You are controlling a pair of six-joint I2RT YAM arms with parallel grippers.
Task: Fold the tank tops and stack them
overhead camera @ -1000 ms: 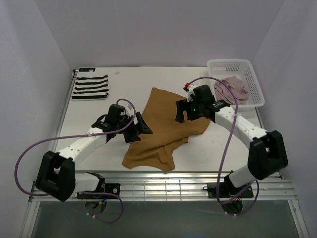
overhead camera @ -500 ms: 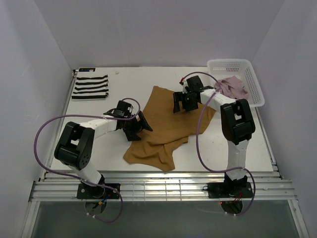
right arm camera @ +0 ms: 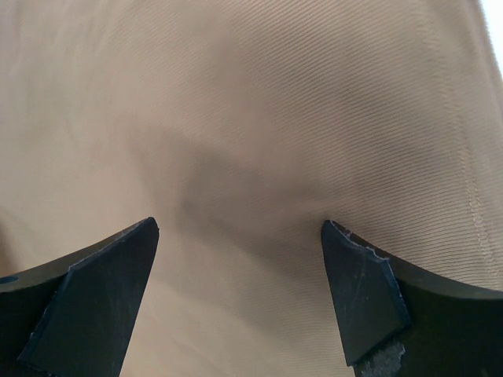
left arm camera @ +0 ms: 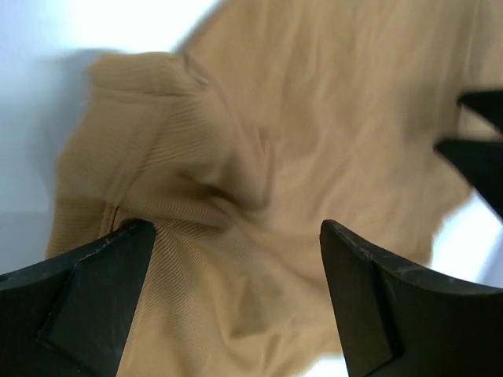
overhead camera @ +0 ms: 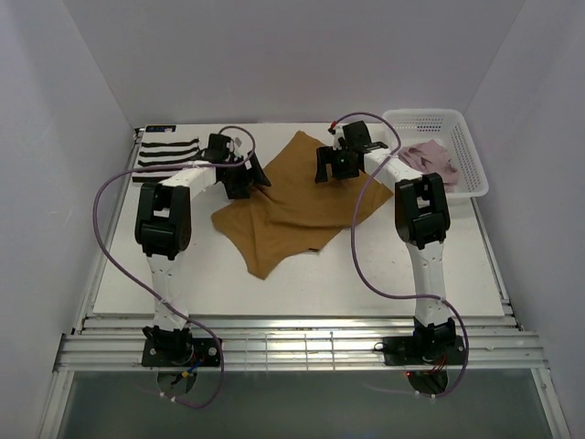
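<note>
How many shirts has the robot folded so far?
One looks done: the black-and-white striped cloth top lies folded at the far left. The rumpled tan-brown cloth top is in work, with the left arm's fingers and the right arm's fingers open over it. The pale pink cloth top lies crumpled in the white plastic mesh basket.

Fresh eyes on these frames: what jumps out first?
The tan-brown tank top sprawls crumpled across mid-table, with the left gripper and right gripper both open over its far side. The folded striped tank top lies at the far-left corner; the pink tank top sits bunched in the white mesh basket, far right.
</note>
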